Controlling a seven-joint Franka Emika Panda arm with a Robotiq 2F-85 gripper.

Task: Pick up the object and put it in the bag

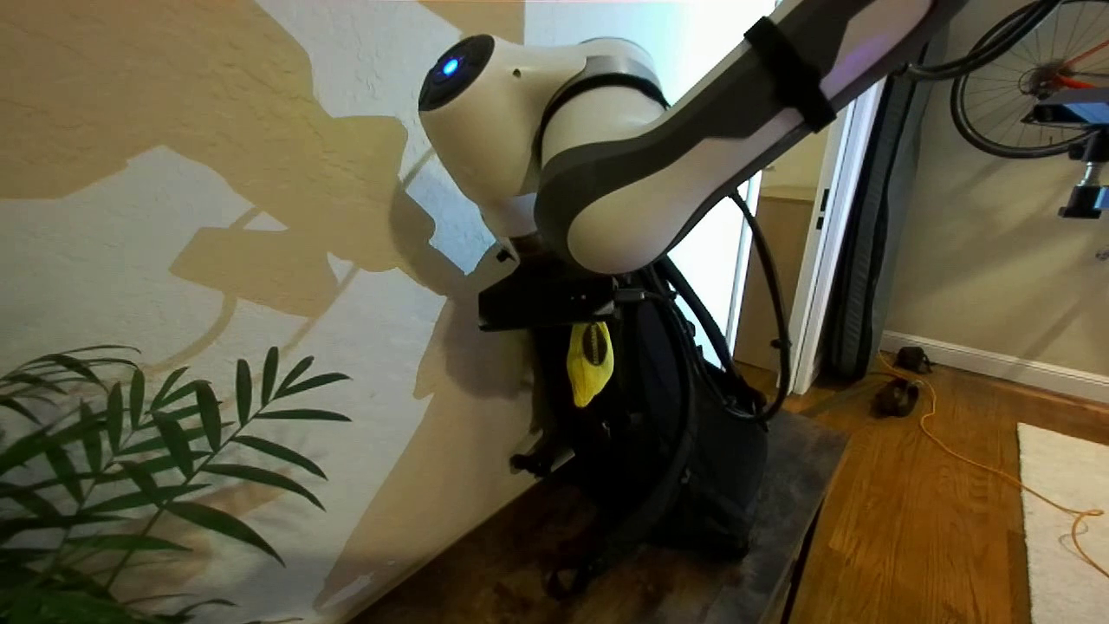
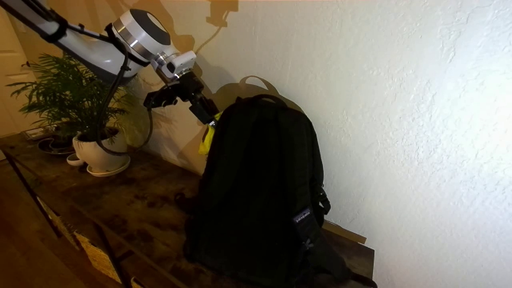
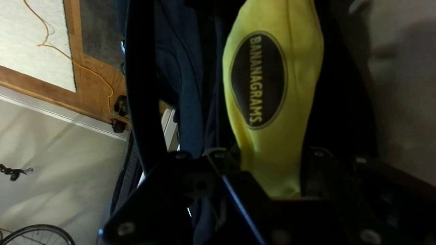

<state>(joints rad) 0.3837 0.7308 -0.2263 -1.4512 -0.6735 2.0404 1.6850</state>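
Note:
The object is a yellow pouch with a dark oval "BANANAGRAMS" label. It shows in the wrist view (image 3: 301,64) and in both exterior views (image 1: 589,381) (image 2: 206,142). My gripper (image 3: 269,154) is shut on one end of it, and the rest hangs down past the fingers. The bag, a black backpack (image 2: 260,180), stands upright against the wall and also shows in an exterior view (image 1: 719,468). My gripper (image 2: 213,120) is at the backpack's upper side edge, and the pouch is beside or just behind that edge. The bag's opening is not visible.
The backpack stands on a dark wooden table (image 2: 132,208) along a textured wall (image 2: 400,120). A potted plant (image 2: 102,148) stands farther along the table, and its leaves show in an exterior view (image 1: 173,451). A cable loop (image 1: 780,347) hangs from the arm beside the backpack.

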